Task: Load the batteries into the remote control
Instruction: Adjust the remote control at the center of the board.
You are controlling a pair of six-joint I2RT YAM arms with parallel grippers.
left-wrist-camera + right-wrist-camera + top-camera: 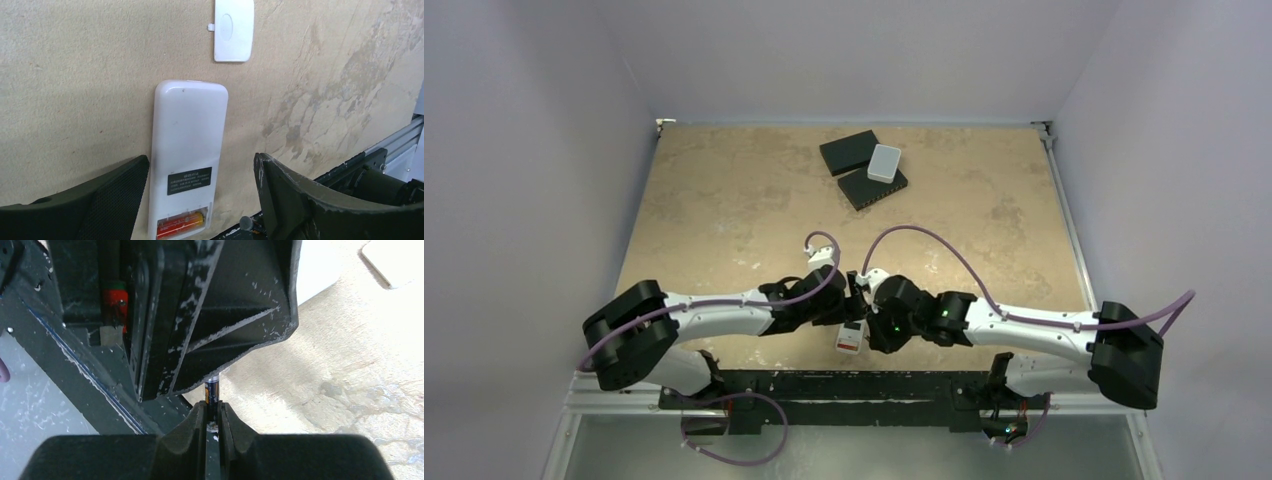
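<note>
The small white rectangular remote control (187,150) lies back-up near the near edge of the tan mottled worktop (75,75), about midway between left and right. Its battery recess is open, and the thin red-orange battery (181,225) lies inside it. The thin dark battery (212,390) is pinched in the right tool (213,407), one end poking out past the fingertips, just beside the remote. The left tool (201,159) stands apart, with one black finger on each side of the remote. A small white rounded cover plate (233,30) lies flat just past the remote's closed end. At the far side, a pale grey rounded box (884,162) rests on two black flat boxes (849,150).
</note>
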